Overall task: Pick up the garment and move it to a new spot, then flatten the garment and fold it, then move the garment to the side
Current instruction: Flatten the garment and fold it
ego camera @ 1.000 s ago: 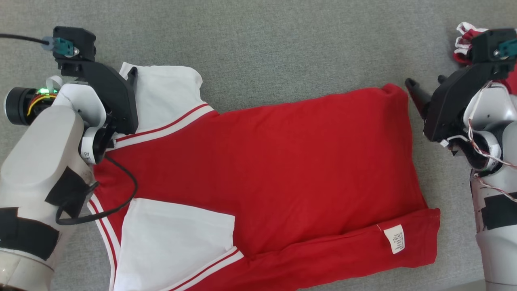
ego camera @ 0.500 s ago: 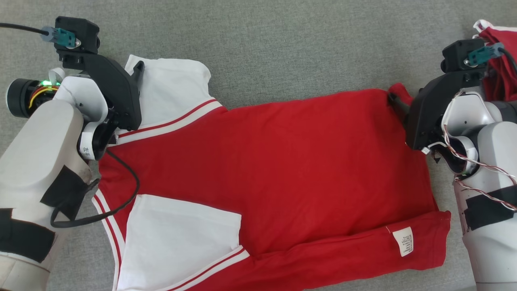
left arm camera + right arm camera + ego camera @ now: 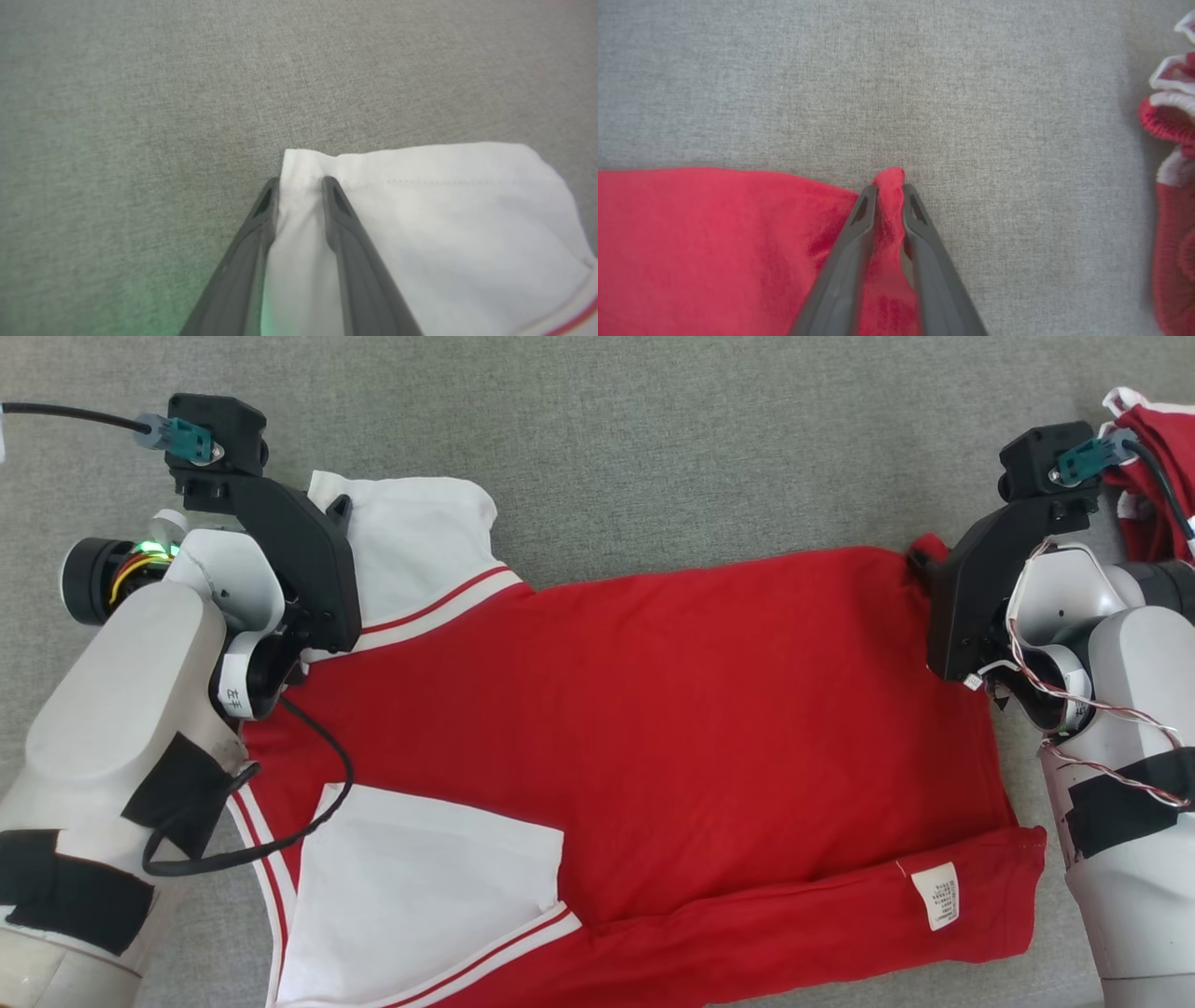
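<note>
Garment (image 3: 653,728), red with white sleeves, lies spread flat on grey surface (image 3: 653,448) in head view. Left gripper (image 3: 301,183) straddles white sleeve (image 3: 420,224) at its hem corner. Left wrist view shows cloth between the fingers, clamped or not can't tell. Head view mostly hides fingertips behind black mounts. Right gripper (image 3: 889,189) pinches bunched red corner, clear in right wrist view. Red-white heap (image 3: 1171,186) far right, apart.

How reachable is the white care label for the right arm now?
Probably not at once: the right gripper is pinching a corner of the red shirt and must let go first. The care label lies bare, close to that arm.
</note>
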